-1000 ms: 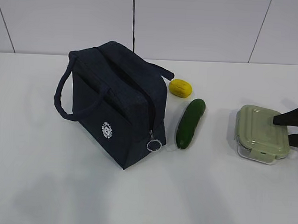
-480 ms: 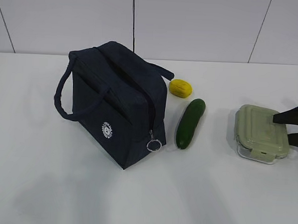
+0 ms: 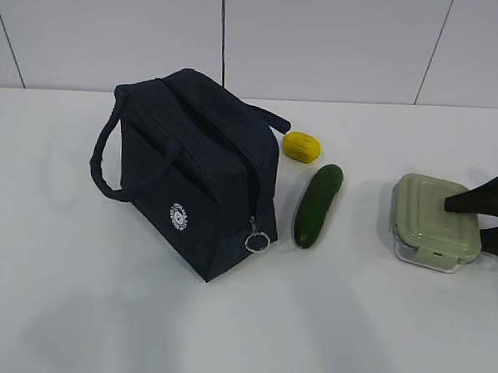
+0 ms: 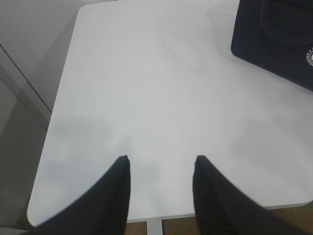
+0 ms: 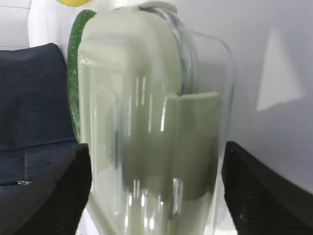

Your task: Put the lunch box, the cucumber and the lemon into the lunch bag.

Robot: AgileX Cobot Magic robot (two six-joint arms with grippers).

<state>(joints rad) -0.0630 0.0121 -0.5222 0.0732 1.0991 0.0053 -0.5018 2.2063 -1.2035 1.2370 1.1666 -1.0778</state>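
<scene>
No legible text was found. A small round white logo [image 3: 178,217] was printed on the side of the lunch bag [image 3: 201,171], but its lettering was too small to be read; in the left wrist view only its edge [image 4: 309,56] was seen.

A white table [image 3: 75,311] is seen across the lower part of the exterior view, its surface smooth, with faint soft shadows lying on it. Behind it a pale wall [image 3: 323,40] is shown, divided into panels by thin dark seams, one upright and others slanted. In the left wrist view the table's rounded corner and near edge are seen, with a white leg [image 4: 155,227] below the edge, a strip of brown floor [image 4: 288,220] beside the leg, and a grey surface crossed by a slanted line past the left edge.
</scene>
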